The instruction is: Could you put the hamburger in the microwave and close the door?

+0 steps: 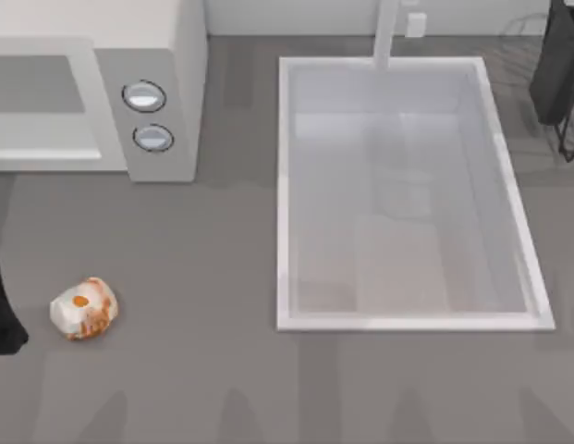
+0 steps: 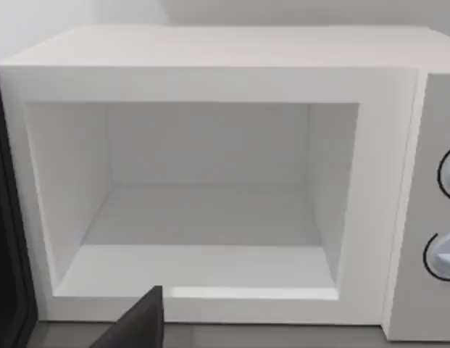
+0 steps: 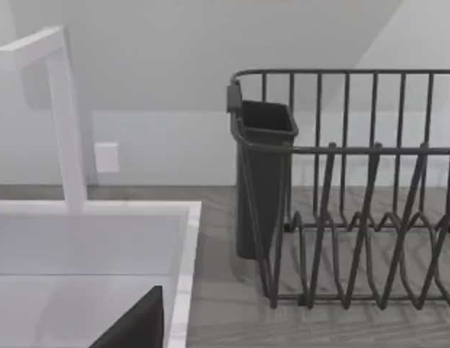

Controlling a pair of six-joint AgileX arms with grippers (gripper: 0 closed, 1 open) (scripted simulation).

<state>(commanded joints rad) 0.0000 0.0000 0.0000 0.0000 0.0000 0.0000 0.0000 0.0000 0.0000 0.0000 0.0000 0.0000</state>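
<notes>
A: So, biggest first: what have we got on the table?

B: We see the sink (image 1: 407, 319) taking up the right half, white-rimmed, with a faucet (image 1: 386, 35) at its back edge. The microwave (image 1: 180, 55) stands at the back left, two knobs (image 1: 144, 96) on its panel. In our left wrist view the cavity (image 2: 203, 210) gapes wide and bare, and a dark panel at that view's edge looks like the door (image 2: 6, 239) swung open.

A: And beyond the sink?

B: A dark wire dish rack (image 3: 355, 217) with a black cup holder (image 3: 259, 174) hung on its end, at the far right.

A: Where's the hamburger?

B: The hamburger (image 1: 83, 307) lies on the grey table (image 1: 194, 370), front left, well in front of the microwave and apart from it. Nothing touches it.

A: Our hands?

B: The left gripper (image 1: 2, 319) sits at the table's left edge, just beside the hamburger but clear of it. Whether its fingers are spread or pressed together, we cannot tell. One dark fingertip (image 2: 141, 326) shows before the microwave. It holds nothing that we can see. A fingertip (image 3: 138, 326) of the right arm's own shows above the sink's rim.
</notes>
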